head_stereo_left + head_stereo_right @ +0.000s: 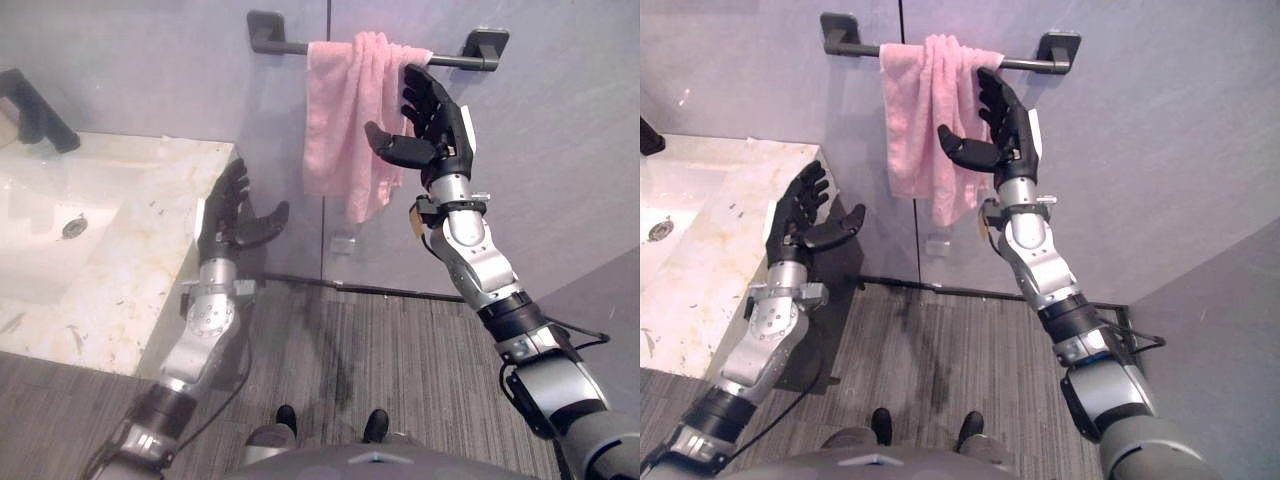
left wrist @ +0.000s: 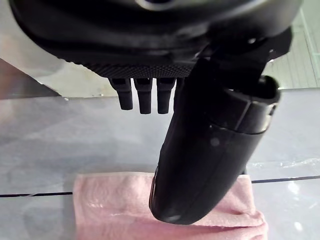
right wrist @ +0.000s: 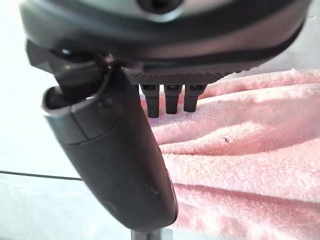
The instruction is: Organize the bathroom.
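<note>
Big grey wall point(image 1: 560, 150) at the back, made of flat panels with thin lines between them. Stripy dark grey floor point(image 1: 400, 370) down below. Pale stone counter point(image 1: 130, 250) on the left side, speckled, with a white sink point(image 1: 40, 230) sunk into it and a round drain point(image 1: 74, 227) in the bottom. Dark tap point(image 1: 35, 110) standing at the back of the sink.

Pink towel point(image 1: 350, 120) hanging over a black towel bar point(image 1: 285, 47) high on the wall. Bunched up and crooked, with one long corner dangling lower on the right side. Not spread flat along the bar.

Right hand point(image 1: 432, 125) raised up just in front of the towel's right edge, near the bar. Fingers straight and spread wide, thumb sticking out to the side, holding nothing. Hard to tell if the fingertips touch the cloth.

Left hand point(image 1: 232, 215) lower down, beside the counter's corner, well apart from the towel. Fingers straight and wide too, thumb out, holding nothing.
</note>
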`<state>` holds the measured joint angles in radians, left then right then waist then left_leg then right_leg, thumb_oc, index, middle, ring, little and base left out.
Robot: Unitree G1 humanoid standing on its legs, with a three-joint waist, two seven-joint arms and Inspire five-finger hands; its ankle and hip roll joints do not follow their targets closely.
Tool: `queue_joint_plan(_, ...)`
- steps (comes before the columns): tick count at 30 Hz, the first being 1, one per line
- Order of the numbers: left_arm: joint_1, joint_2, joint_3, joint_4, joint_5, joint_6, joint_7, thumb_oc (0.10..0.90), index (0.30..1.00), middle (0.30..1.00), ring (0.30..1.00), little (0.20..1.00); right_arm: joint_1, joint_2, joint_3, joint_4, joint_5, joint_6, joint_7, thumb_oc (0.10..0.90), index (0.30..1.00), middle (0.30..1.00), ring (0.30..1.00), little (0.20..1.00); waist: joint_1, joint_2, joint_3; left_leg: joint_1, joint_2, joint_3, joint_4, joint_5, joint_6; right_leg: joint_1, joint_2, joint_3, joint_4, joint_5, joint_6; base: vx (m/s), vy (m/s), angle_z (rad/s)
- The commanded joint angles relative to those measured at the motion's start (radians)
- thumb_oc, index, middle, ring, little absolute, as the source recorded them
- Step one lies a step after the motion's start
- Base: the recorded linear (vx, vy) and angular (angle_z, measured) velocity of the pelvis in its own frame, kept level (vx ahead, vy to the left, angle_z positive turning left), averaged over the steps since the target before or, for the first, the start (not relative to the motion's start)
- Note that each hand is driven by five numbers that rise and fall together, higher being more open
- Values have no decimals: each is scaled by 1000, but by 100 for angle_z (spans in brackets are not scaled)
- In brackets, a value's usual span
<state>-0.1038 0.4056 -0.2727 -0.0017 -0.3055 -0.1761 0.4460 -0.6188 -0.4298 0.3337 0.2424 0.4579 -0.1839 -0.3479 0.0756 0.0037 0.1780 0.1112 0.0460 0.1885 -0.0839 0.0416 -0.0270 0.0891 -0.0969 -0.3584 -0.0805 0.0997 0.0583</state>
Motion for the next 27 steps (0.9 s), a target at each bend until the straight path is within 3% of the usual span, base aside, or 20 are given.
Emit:
queue_joint_plan(1,-36,49,17,-26,13,-143,-8,800,900,900,900,900,-143,-12,-61,7,-10,-105,-60,800,900,900,900,900,-11,-19,-102,-12,-57,-7,53,-87,9,27,65,61,9,-120,21,38,-21,7)
queue_joint_plan(6,-10,44,25,-36,12,-149,3,800,900,900,900,900,-44,16,-91,-105,-138,-108,-186,800,900,900,900,900,-36,-12,-89,-12,-55,13,76,-99,15,21,69,79,22,-129,18,38,-15,1)
queue_joint_plan(11,4,33,28,-49,16,-146,32,800,900,900,900,900,51,32,-97,-209,-197,-113,-197,800,900,900,900,900,-59,-14,-77,-33,-53,40,145,-121,11,16,68,98,29,-132,12,10,-22,-3)
queue_joint_plan(15,10,21,31,-59,29,-166,53,800,900,900,900,900,168,23,-82,-307,-203,-133,-137,800,900,900,900,900,-77,-33,-49,-141,-52,47,398,-124,-12,9,62,130,49,-135,-16,-27,-30,-5)
queue_joint_plan(18,6,18,26,-62,29,-165,58,800,900,900,900,900,191,16,-66,-324,-191,-147,-121,800,900,900,900,900,-73,-32,-34,-195,-54,15,453,-100,-20,7,67,141,68,-142,-22,21,51,-9)
queue_joint_plan(19,-3,14,26,-33,19,-187,44,800,900,900,900,900,174,42,-32,-269,-197,-184,-101,800,900,900,900,900,-65,-25,-25,-177,-25,15,255,-65,-18,26,76,151,56,-143,-6,143,192,-9)
queue_joint_plan(20,-7,12,24,-28,20,-189,37,800,900,900,900,900,167,45,-25,-260,-198,-188,-89,800,900,900,900,900,-65,-24,-26,-158,-11,27,182,-37,-19,37,75,146,41,-140,-1,173,227,-17)
queue_joint_plan(22,-15,10,12,-32,27,-183,32,800,900,900,900,900,172,33,-26,-254,-187,-192,-86,800,900,900,900,900,-61,-25,-24,-162,4,19,164,9,-23,48,69,137,38,-143,0,108,122,-13)
queue_joint_plan(23,-23,10,-1,-38,24,-169,34,800,900,900,900,900,175,15,-34,-240,-153,-204,-74,800,900,900,900,900,-56,-28,-27,-169,2,-8,167,-2,-22,48,57,117,44,-148,5,119,126,-10)
queue_joint_plan(27,-32,15,-16,-32,13,-152,24,800,900,900,900,900,112,12,-51,-157,-109,-203,-99,800,900,900,900,900,-46,-18,-52,-88,-5,-10,45,-5,-21,56,28,60,41,-147,29,144,146,-18)
